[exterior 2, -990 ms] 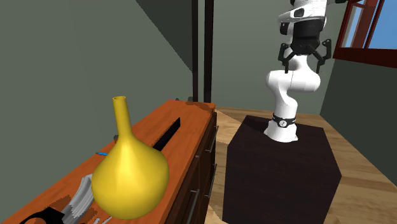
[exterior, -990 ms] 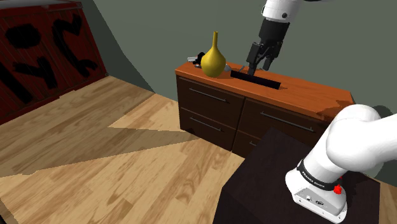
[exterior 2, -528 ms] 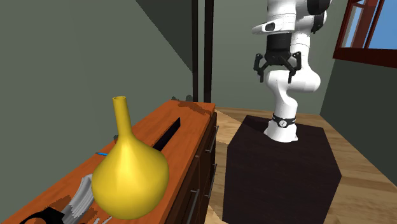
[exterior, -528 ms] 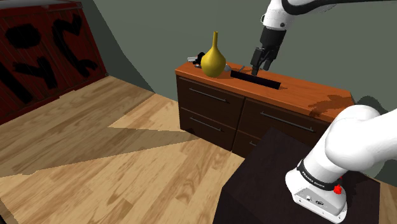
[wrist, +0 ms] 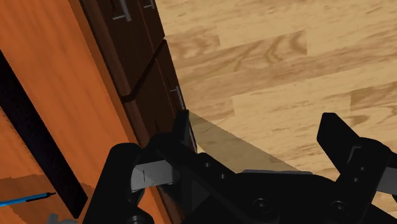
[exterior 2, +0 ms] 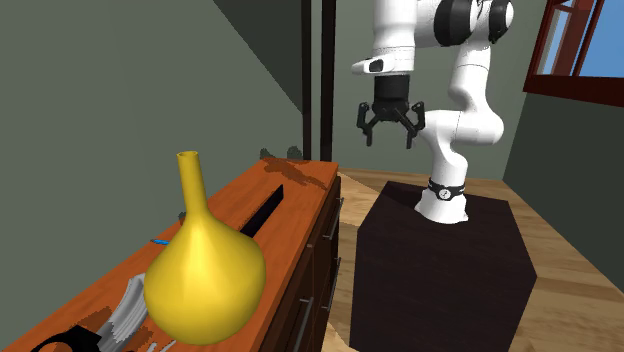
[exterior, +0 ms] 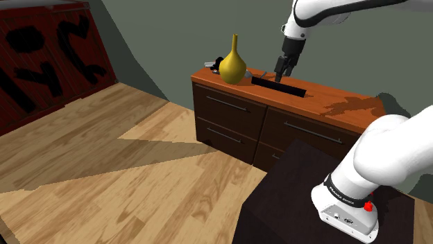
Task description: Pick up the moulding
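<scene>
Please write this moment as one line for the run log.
stage: before grasp | gripper: open, empty, in air | moulding: on its long edge on dresser, untouched | vase: upright on dresser

A long, thin, flat black moulding strip (exterior: 290,89) (exterior 2: 266,210) (wrist: 38,143) stands on its long edge on the orange-brown wooden top of a dark dresser (exterior: 336,107). It runs parallel to the top's long front edge, set back from it.

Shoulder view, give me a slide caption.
Open gripper near the black moulding on a dresser, yellow vase alongside.
</scene>
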Robot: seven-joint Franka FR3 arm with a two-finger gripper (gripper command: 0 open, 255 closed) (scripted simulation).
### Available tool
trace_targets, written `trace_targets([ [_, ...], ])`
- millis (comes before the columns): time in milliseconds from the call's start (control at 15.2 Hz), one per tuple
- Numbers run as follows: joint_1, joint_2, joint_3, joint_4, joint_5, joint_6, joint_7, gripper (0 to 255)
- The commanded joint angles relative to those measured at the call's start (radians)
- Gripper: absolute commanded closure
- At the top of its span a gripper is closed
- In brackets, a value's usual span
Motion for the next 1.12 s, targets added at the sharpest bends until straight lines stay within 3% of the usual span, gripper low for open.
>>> trace_targets([
  [0,-0.003,0.057,-0.037,0.027,-0.007,0.029,-0.059,0],
  [462,-0.01,0.298,-0.154,0.165,0.03,0.119,-0.271,0],
  [1056,-0.076,0.665,-0.224,0.445,0.189,0.16,-0.557,0],
])
